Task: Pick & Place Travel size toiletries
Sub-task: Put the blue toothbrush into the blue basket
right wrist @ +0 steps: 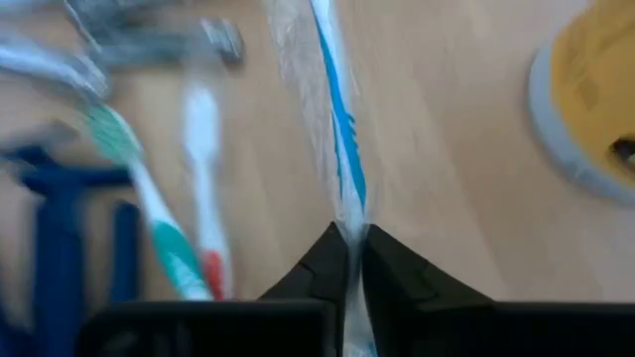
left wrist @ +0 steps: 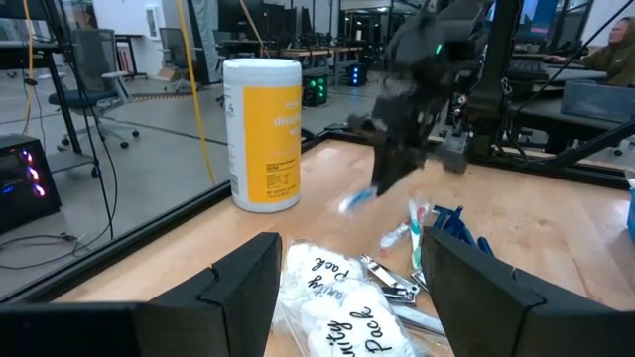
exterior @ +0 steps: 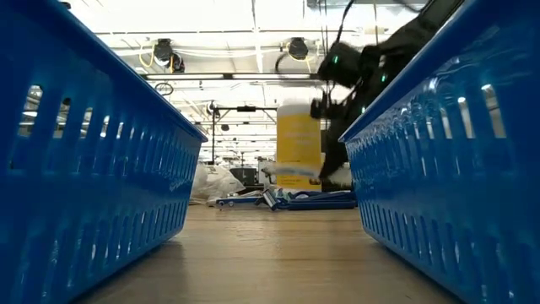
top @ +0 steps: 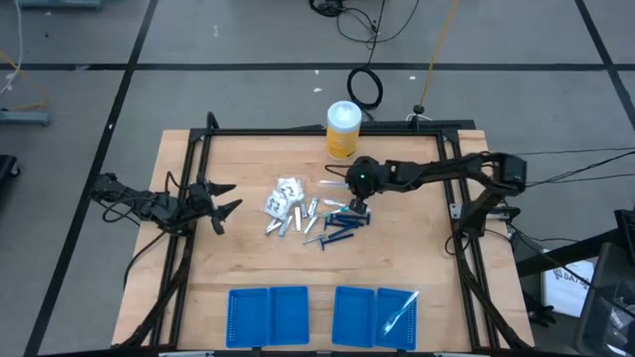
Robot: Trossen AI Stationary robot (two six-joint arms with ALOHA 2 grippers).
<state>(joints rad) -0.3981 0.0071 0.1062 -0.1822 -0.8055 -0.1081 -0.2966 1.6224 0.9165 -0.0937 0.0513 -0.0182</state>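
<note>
The toiletries lie in a heap (top: 303, 213) mid-table: white packets (left wrist: 332, 302), silver nail clippers (top: 281, 226), dark blue sticks (top: 342, 223) and clear-wrapped brushes (right wrist: 149, 213). My right gripper (right wrist: 349, 248) hangs over the heap's far right side, near the yellow canister (top: 342, 129), and is shut on one clear-wrapped brush with a blue stripe (right wrist: 337, 119). My left gripper (left wrist: 347, 288) is open, raised at the table's left edge, pointing at the packets and touching nothing. My right gripper pinches the blue-striped wrapped brush between its two fingertips (right wrist: 327, 260), at one end of the wrapper (right wrist: 349, 220). The fingers come from above, pointing down, in line with the brush. The rest of the brush (left wrist: 357, 198) reaches out beyond the fingertips, seemingly off the wood.
Several flat blue trays (top: 268, 317) line the near edge, and the rightmost (top: 397, 317) holds a clear-wrapped item. The canister (left wrist: 263, 134) stands at the far edge. A dark frame (top: 317, 132) borders the table. Bare wood lies between heap and trays.
</note>
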